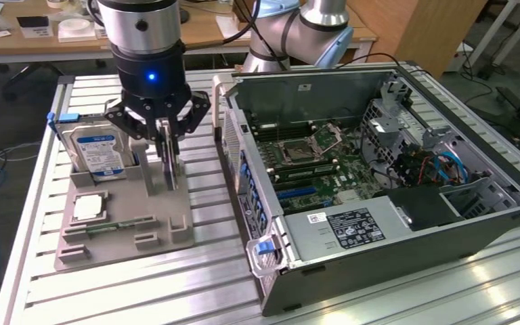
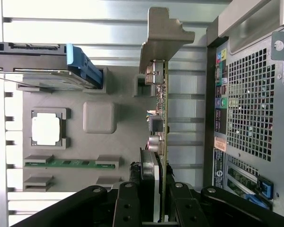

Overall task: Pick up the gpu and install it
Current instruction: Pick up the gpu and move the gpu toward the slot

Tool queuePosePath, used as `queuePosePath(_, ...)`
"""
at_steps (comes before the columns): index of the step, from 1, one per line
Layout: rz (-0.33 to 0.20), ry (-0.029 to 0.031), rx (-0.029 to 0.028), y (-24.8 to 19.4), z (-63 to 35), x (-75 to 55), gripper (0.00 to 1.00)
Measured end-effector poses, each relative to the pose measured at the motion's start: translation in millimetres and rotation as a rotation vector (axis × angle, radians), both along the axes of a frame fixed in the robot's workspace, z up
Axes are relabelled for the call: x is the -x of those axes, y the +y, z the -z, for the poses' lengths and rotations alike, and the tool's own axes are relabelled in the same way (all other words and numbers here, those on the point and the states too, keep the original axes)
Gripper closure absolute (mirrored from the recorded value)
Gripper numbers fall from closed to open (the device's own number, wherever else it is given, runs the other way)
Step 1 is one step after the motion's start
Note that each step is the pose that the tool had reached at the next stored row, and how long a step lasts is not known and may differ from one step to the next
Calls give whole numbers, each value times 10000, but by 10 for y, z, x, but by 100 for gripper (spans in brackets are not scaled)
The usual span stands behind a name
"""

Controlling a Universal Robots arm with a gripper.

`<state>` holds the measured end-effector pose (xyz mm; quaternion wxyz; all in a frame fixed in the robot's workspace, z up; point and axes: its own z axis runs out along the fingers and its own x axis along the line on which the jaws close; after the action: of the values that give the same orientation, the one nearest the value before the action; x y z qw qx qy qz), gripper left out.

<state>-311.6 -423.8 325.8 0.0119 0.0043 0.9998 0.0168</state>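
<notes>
Presently: gripper (image 1: 164, 135), jaws clamped on the gpu (image 1: 170, 172). The card stands on edge at the grey holder (image 1: 120, 210), at the gripper's 6 o'clock. Long axis apparently 12-to-6 in the exterior view. Open computer case (image 1: 368, 271) at 3 o'clock.

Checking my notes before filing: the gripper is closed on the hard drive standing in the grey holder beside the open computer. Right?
Not quite. The gripper is closed on the graphics card standing in the grey holder beside the open computer; the hard drive stands untouched next to it. The exterior view shows this.
</notes>
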Motion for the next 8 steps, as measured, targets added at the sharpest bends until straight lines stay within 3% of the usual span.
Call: queuePosePath(8,1,-2,7,0,-22,0,72)
